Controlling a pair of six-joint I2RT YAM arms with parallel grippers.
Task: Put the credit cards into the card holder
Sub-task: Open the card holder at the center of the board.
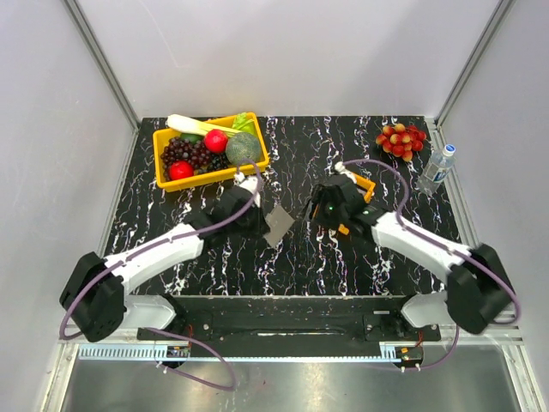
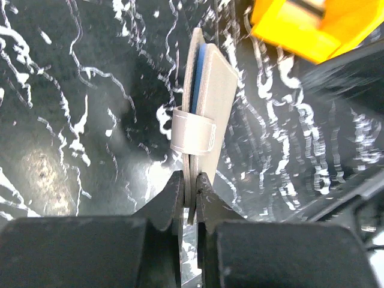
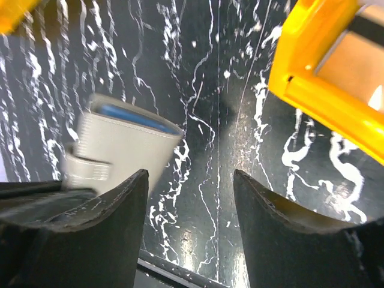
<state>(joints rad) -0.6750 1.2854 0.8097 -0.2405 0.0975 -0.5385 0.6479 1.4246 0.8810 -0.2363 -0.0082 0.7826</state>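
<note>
The card holder [image 2: 207, 102], taupe-grey with a blue-grey inner layer and a strap loop, stands on edge above the black marbled table. My left gripper [image 2: 191, 180] is shut on its lower edge. From above, the card holder [image 1: 279, 225] sits between the two arms, with the left gripper [image 1: 257, 210] at its left. My right gripper [image 3: 191, 180] is open with nothing between its fingers, and the card holder [image 3: 126, 144] lies just to its left. The small orange tray [image 3: 324, 90] is to its right, with a tan credit card [image 3: 354, 63] inside. The right gripper [image 1: 319, 209] partly hides that tray [image 1: 364, 184].
A yellow bin [image 1: 163, 142] of fruit and vegetables stands at the back left. A cluster of red fruit [image 1: 401, 139] and a water bottle [image 1: 436, 169] are at the back right. White walls enclose the table.
</note>
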